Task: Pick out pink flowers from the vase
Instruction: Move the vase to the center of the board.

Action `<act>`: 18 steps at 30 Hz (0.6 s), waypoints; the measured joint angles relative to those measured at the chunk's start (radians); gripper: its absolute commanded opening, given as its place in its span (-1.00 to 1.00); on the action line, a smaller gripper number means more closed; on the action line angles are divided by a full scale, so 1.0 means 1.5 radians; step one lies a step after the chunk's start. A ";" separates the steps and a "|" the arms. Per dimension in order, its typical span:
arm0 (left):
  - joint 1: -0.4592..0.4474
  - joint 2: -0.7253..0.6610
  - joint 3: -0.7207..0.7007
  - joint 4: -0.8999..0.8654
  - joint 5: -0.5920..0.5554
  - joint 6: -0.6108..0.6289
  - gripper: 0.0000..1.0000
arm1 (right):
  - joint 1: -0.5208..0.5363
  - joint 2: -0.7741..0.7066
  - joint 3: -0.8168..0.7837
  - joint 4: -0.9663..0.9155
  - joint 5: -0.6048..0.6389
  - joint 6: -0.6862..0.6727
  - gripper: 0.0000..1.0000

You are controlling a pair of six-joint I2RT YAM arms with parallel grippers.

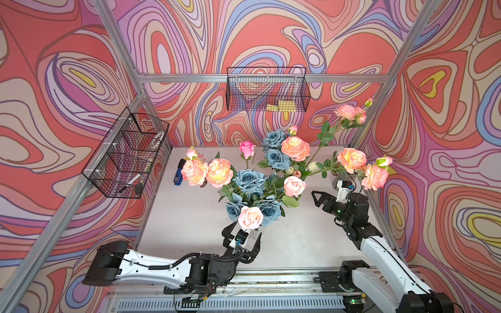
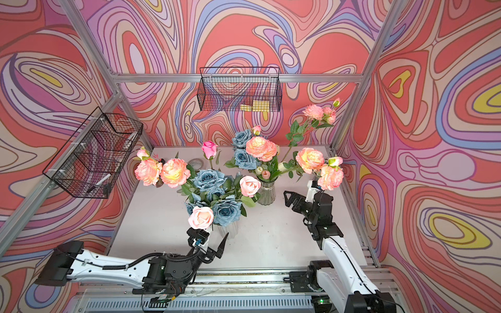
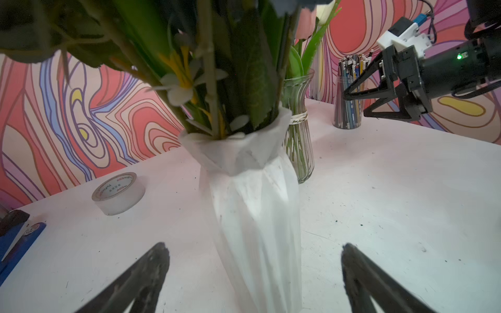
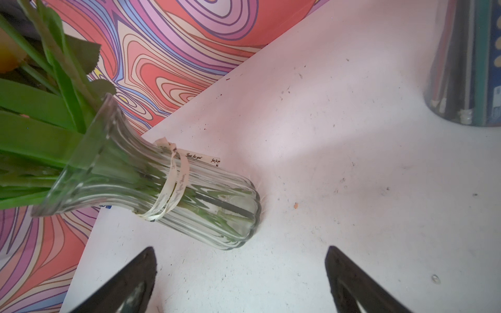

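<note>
A white faceted vase [image 3: 254, 216] holds dusty-blue roses, two pale pink roses [image 1: 250, 216] [image 1: 294, 186] and peach-pink ruffled blooms [image 1: 219, 172] leaning left. Behind it, a clear ribbed glass vase [image 2: 266, 193] holds more blue roses and peach-pink blooms [image 1: 295, 148] [image 1: 351, 160] on long stems reaching right. A bright pink rosebud [image 1: 247, 148] stands between them. My left gripper [image 2: 207, 235] is open just in front of the white vase, its fingers either side of the body without touching. My right gripper [image 2: 288, 199] is open, empty, to the right of the glass vase [image 4: 189, 200].
A tape roll [image 3: 118, 193] and a blue stapler [image 1: 179, 173] lie at the table's back left. A cup of pencils [image 3: 348, 108] stands at the back right, near the right arm. Wire baskets [image 1: 127, 154] [image 1: 267, 89] hang on the left and back walls.
</note>
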 measured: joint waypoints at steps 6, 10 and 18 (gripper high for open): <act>0.014 0.163 0.005 0.257 0.001 0.169 0.99 | 0.000 0.000 0.001 -0.003 0.001 -0.001 0.97; 0.073 0.166 0.011 0.319 0.019 0.172 1.00 | 0.000 -0.002 0.004 -0.007 0.001 -0.001 0.97; 0.160 0.142 -0.002 0.354 0.088 0.135 1.00 | 0.000 -0.018 0.009 -0.026 0.001 -0.005 0.96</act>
